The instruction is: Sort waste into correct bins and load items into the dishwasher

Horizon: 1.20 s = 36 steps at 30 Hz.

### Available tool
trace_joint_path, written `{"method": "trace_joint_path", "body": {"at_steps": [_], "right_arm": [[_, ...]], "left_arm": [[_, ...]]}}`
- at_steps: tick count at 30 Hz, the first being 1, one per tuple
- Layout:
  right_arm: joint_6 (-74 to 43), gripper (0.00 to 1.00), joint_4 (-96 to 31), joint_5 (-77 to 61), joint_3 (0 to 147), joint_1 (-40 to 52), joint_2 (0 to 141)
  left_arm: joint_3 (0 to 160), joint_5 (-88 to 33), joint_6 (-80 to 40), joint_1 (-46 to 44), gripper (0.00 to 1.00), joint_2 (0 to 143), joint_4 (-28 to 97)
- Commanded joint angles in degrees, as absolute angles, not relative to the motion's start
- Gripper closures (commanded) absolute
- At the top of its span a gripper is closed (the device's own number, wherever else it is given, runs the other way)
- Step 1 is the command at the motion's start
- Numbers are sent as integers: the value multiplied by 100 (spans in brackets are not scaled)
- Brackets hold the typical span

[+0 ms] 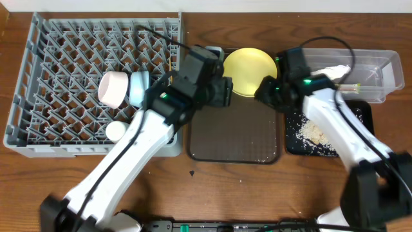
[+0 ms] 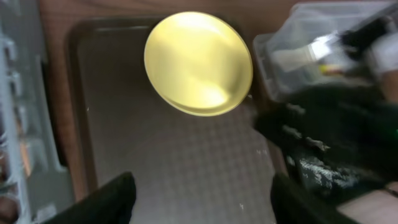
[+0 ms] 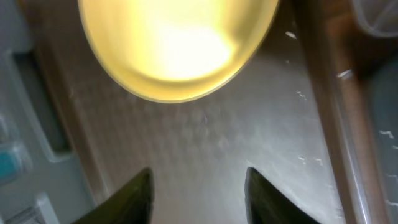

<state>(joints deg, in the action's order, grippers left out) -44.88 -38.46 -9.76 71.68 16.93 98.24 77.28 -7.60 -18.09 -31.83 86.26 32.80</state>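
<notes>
The yellow plate (image 1: 248,71) lies at the far end of the dark-brown tray (image 1: 235,138). My left gripper (image 1: 223,91) is open and empty, just left of the plate; the left wrist view shows the plate (image 2: 199,62) beyond its fingers (image 2: 199,202). My right gripper (image 1: 265,90) is open and empty at the plate's right edge; its own view shows the plate (image 3: 177,43) ahead of the fingers (image 3: 199,193). The grey dish rack (image 1: 64,77) holds the white bowl (image 1: 112,88), light-blue bowl (image 1: 137,87) and small white cup (image 1: 116,131). The clear tub (image 1: 376,67) holds white wrapper (image 1: 333,69). Crumbs (image 1: 313,131) lie in the black tray (image 1: 360,119).
The two arms meet over the far end of the brown tray (image 2: 186,162), with the right arm (image 2: 336,143) close beside my left gripper. The rack's wall borders the tray on the left. Bare wooden table (image 1: 212,187) lies in front.
</notes>
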Motion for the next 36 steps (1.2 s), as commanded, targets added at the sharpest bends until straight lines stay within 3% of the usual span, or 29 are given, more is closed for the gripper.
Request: {"method": "trace_joint_path", "body": {"at_steps": [1, 6, 9, 13, 16, 19, 26, 31, 36], "right_arm": [[-5642, 60, -3426, -624, 7220, 1806, 10497], [-6176, 62, -3028, -624, 7220, 1802, 11198], [-6359, 53, -2899, -624, 7220, 1802, 11568], [-6160, 80, -2705, -646, 7220, 1815, 11839], [-5994, 90, -2768, -810, 7220, 1865, 11880], [-5695, 78, -2764, -1020, 7220, 1894, 11843], [-5192, 72, -2773, -1288, 7223, 1905, 11334], [-5256, 62, -2689, -701, 7223, 1905, 10906], [-5347, 58, -2324, -425, 7220, 1905, 10912]], "left_arm": [[7749, -792, -1780, -3168, 28, 8066, 3603], [7749, -792, -1765, -3168, 27, 7669, 3990], [7747, -792, -1765, -3168, 27, 7609, 4204], [7747, -794, -1767, -3168, 27, 7625, 4342], [7747, -794, -1767, -3168, 27, 7623, 4348], [7747, -792, -1765, -3168, 27, 7623, 4348], [7747, -790, -1765, -3168, 27, 7623, 4346], [7747, -790, -1765, -3168, 27, 7625, 4344], [7747, -792, -1765, -3168, 27, 7625, 4344]]}}
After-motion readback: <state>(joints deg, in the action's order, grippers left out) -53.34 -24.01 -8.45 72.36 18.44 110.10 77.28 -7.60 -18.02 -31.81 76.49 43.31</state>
